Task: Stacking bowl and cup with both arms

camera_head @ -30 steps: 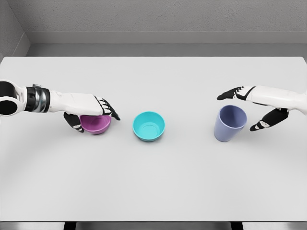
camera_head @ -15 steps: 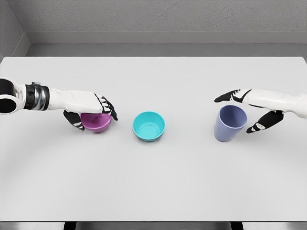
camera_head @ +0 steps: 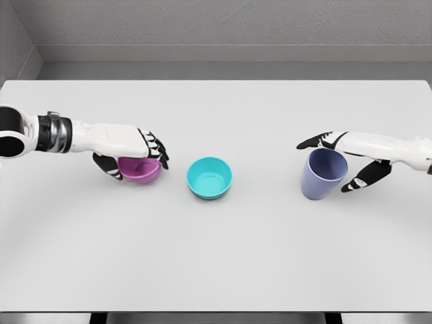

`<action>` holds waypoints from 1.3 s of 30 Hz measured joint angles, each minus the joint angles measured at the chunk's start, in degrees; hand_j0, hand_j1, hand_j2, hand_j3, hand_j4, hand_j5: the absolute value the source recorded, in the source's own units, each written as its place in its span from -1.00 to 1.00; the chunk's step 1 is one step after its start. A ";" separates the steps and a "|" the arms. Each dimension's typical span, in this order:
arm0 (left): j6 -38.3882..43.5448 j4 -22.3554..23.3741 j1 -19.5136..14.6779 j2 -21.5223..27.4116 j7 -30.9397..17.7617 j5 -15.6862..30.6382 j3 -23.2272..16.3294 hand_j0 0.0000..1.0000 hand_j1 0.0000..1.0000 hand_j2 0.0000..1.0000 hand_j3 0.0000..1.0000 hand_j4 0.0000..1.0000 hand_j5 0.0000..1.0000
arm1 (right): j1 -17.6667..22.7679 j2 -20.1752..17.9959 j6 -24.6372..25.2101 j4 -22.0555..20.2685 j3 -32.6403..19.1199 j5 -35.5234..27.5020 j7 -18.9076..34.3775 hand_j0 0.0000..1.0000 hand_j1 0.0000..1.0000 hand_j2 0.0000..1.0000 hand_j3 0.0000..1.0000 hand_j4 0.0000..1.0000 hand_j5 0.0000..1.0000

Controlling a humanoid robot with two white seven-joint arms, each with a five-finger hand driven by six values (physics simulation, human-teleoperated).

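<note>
On the left side of the wide pale grey table [camera_head: 216,256], as the head camera sees it, the left hand [camera_head: 135,152] lies over a small magenta plastic bowl [camera_head: 140,171]. Its white, black-tipped fingers [camera_head: 156,150] curl down over the bowl's far and right rim, while the thumb [camera_head: 108,166] presses the bowl's left wall, so the hand is clamped around the bowl. Whether the bowl's base touches the tabletop or hangs just clear of it cannot be told from this angle. The white left arm, with a dark banded wrist cuff, comes in from the left edge.

Near the table's middle, just right of the magenta bowl but apart from it, a round turquoise plastic bowl [camera_head: 209,177] sits upright, mouth up, with nothing in it.

Well to the right stands a periwinkle-blue plastic cup [camera_head: 323,173], upright with a slight lean and its open mouth facing up. The right hand [camera_head: 347,158] straddles the cup's upper right side with a wide spread: the fingers reach leftward past the far rim, and the thumb [camera_head: 359,179] points down-left beside the cup's right wall. A small gap shows between thumb and cup, and the fingers look just beyond the rim, so the hand brackets the cup without gripping it. The right arm enters from the right edge.

Behind the table runs a grey textured wall [camera_head: 216,27].
</note>
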 measured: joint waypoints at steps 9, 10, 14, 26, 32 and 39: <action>0.00 -2.32 -0.79 -0.07 0.00 -1.57 0.24 0.60 0.60 0.60 0.60 0.60 0.60 | -0.09 0.93 0.00 0.16 0.14 0.24 0.00 1.00 1.00 1.00 1.00 1.00 1.00; 0.00 -2.44 -0.79 -0.08 0.00 -1.64 0.25 0.60 0.60 0.60 0.60 0.60 0.60 | 0.00 0.97 0.00 0.16 0.16 0.33 0.00 1.00 1.00 1.00 1.00 1.00 1.00; 0.00 -3.44 -0.97 -0.09 -0.01 -2.09 0.27 0.59 0.59 0.59 0.59 0.59 0.59 | 0.00 1.04 0.00 0.17 0.17 0.50 0.00 1.00 1.00 1.00 1.00 1.00 1.00; 0.00 -6.42 -1.41 -0.18 0.00 -4.69 1.26 0.59 0.59 0.59 0.59 0.59 0.59 | 0.00 1.17 0.00 0.16 0.24 0.95 0.00 0.59 0.59 0.59 0.59 0.59 0.59; -0.01 -7.66 -1.41 -0.85 -0.01 -5.63 1.74 0.58 0.58 0.58 0.58 0.58 0.58 | 0.00 1.60 0.05 0.16 0.25 0.93 0.03 0.25 0.25 0.25 0.25 0.25 0.25; 0.00 -8.24 -1.41 -2.08 -0.01 -5.96 2.24 0.58 0.58 0.58 0.58 0.58 0.58 | -0.09 1.50 0.05 0.03 0.26 1.09 -0.04 0.27 0.27 0.27 0.27 0.27 0.27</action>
